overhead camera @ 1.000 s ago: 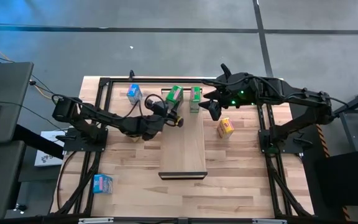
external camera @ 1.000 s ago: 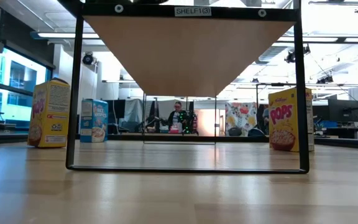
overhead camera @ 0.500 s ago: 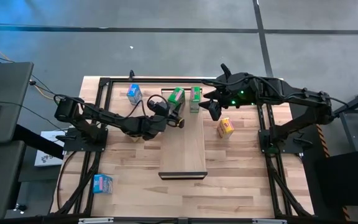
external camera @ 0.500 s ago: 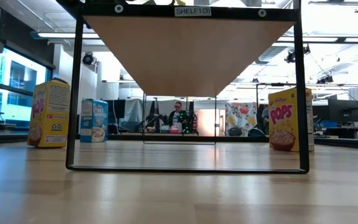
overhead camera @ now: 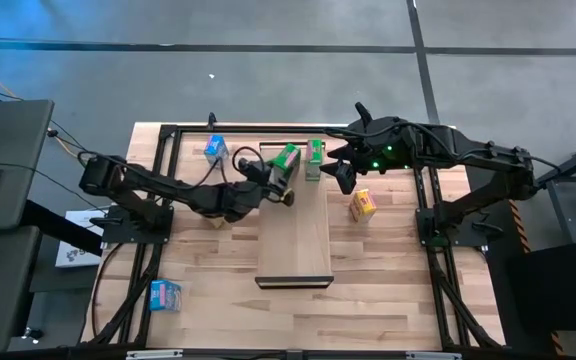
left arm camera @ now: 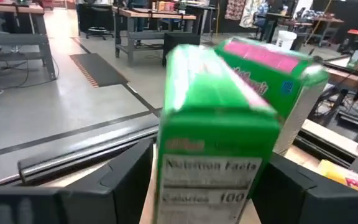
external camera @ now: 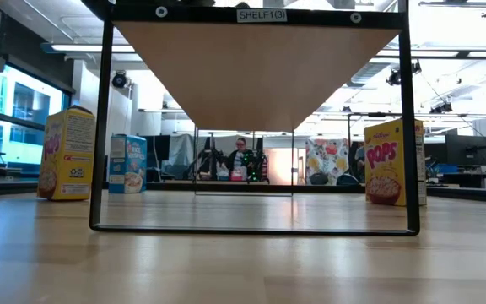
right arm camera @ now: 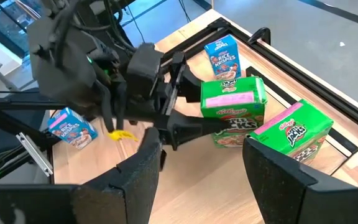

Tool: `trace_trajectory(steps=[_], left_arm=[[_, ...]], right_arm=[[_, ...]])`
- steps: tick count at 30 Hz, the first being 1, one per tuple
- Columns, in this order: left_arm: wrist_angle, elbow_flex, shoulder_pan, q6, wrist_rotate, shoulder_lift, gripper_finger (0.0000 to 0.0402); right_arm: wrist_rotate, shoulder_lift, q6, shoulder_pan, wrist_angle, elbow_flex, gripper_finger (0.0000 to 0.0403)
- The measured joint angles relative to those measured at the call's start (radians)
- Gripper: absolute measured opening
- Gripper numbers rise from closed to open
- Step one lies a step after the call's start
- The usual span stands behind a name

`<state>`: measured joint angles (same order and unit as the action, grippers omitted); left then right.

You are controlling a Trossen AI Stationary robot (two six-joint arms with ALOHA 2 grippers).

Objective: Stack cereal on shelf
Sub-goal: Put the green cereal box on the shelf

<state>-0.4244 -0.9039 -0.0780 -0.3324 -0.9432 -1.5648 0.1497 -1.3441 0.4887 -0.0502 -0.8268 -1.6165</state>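
Note:
My left gripper [overhead camera: 284, 176] is part open around a green cereal box [overhead camera: 286, 157] over the far end of the shelf [overhead camera: 295, 235], a light-wood plank. A second green box [overhead camera: 314, 158] stands just to its right on the shelf's far end. My right gripper [overhead camera: 341, 178] hovers open to the right of both green boxes. In the right wrist view its fingers frame the first green box [right arm camera: 232, 107] and the second green box [right arm camera: 294, 140]. A yellow box [overhead camera: 363, 205] stands on the table right of the shelf. Blue boxes sit at the far left [overhead camera: 215, 150] and near left [overhead camera: 165, 295]. My left gripper has the green box between its two open fingers [left arm camera: 124, 180], one on each side, with the nutrition panel [left arm camera: 210, 177] facing the wrist. The fingers come in about level from the table's left. The box is upright, slightly tilted; whether its base touches the shelf I cannot tell.
A black metal frame [overhead camera: 168, 135] borders the table and carries the shelf [external camera: 256, 76] above the tabletop. In the low view a yellow box [external camera: 66, 152], a blue box [external camera: 127, 163] and another yellow box [external camera: 392, 160] stand beyond the frame. A person shows far behind.
My left gripper has carried the green box a little toward the table's right, closer to the second green box, and the box has turned and tipped slightly. My right gripper has kept still.

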Motion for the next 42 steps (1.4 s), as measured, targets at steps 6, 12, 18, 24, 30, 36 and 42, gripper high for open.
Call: trace_trajectory(steps=[6,12,18,24,30,36,42], left_arm=[[0.002,0.0,0.0,0.014,0.023,0.102,0.023],[0.075,0.0,-0.004,0.16,0.085,0.276,0.023],[0.35,-0.001,0.029,0.204,0.244,0.414,0.0208],[0.49,0.052,0.111,0.1,0.302,0.4,0.0061],[0.372,0.156,0.15,-0.01,0.415,0.342,0.0006],[0.317,0.174,0.15,-0.032,0.411,0.262,0.0001],[0.187,0.174,0.148,-0.032,0.413,0.183,0.0]], right_arm=[[0.0,0.0,0.0,0.0,0.0,0.0,0.022],[0.0,0.0,0.0,0.0,0.0,0.0,0.022],[0.001,0.0,0.0,0.0,0.0,0.0,0.022],[0.004,0.0,0.0,0.0,0.0,0.0,0.022],[0.004,0.0,0.0,0.0,0.0,0.0,0.022],[0.014,0.0,0.0,0.0,0.001,0.0,0.022],[0.032,0.0,0.0,0.0,0.0,0.0,0.022]])
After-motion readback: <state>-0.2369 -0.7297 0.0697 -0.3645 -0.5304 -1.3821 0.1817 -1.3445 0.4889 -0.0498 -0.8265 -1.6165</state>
